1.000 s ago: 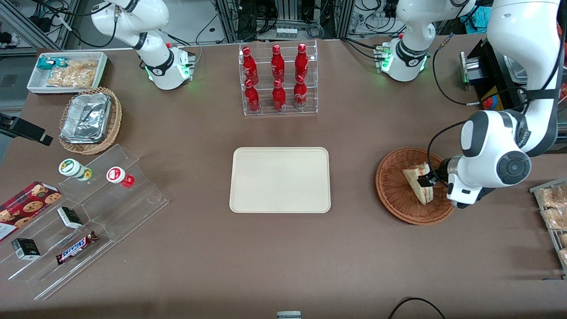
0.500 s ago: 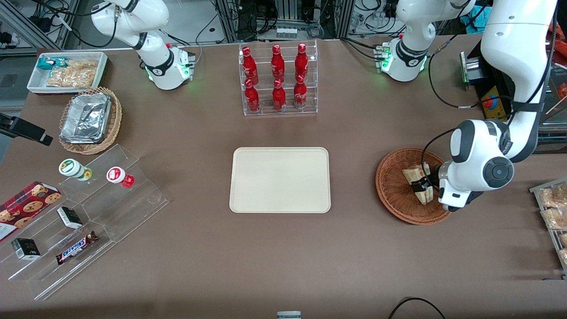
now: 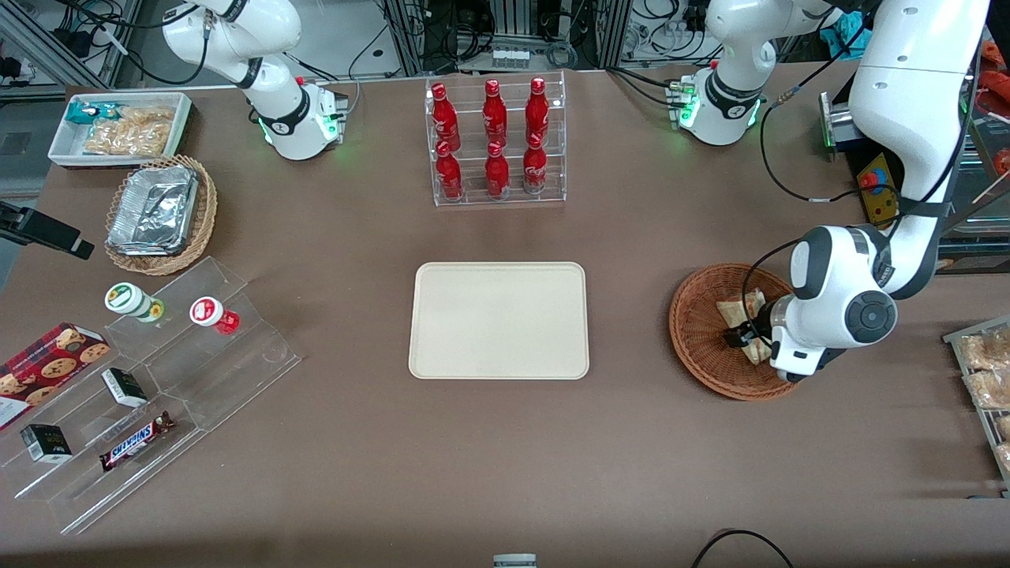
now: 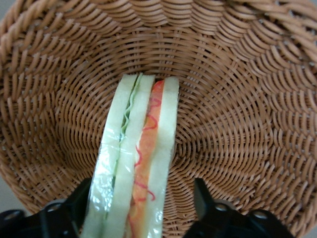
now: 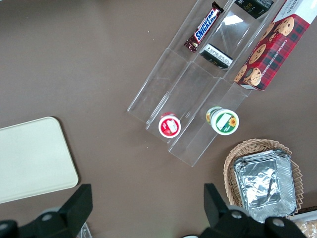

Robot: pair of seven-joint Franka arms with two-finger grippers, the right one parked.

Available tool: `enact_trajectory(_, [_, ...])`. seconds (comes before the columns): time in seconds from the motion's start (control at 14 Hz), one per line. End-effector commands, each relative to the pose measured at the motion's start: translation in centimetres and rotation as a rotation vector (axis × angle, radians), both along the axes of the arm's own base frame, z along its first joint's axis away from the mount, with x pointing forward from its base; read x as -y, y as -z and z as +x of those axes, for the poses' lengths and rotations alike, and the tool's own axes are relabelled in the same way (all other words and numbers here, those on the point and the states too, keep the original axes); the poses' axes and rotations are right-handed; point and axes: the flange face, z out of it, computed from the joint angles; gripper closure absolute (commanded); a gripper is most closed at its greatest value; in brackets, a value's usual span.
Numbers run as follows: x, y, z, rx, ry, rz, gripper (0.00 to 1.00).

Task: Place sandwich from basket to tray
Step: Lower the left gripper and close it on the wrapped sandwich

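The sandwich [image 4: 138,163], a wedge of pale bread with green and red-orange filling in clear wrap, lies in the reddish-brown wicker basket [image 4: 237,124]. In the front view the basket [image 3: 694,331] sits toward the working arm's end of the table, with part of the sandwich [image 3: 730,309] showing beside the wrist. My gripper [image 3: 742,338] is down inside the basket. It [image 4: 141,191] is open, with one black finger on each side of the sandwich and a gap at one finger [image 4: 203,203]. The cream tray [image 3: 499,319] lies flat at mid table.
A clear rack of red bottles [image 3: 495,142] stands farther from the camera than the tray. Bagged pastries [image 3: 986,379] lie at the table's edge by the working arm. Toward the parked arm's end are a tan basket with foil containers [image 3: 158,213] and an acrylic snack stand [image 3: 158,379].
The gripper and wrist have moved toward the tray and lower into the basket, so that the fingers now straddle the sandwich. The sandwich has stayed in the basket.
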Motion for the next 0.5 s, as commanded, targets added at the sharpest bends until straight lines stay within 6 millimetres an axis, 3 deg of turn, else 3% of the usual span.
enact_trajectory(0.0, [0.1,0.0,-0.1,0.013,-0.012,0.001,0.53])
enact_trajectory(0.14, [0.1,-0.5,0.0,0.018,-0.016,-0.002,0.77])
enact_trajectory(0.29, [0.3,-1.4,0.4,0.032,-0.012,-0.001,0.83])
enact_trajectory(0.43, [1.2,-4.5,1.2,0.081,0.003,0.002,0.83])
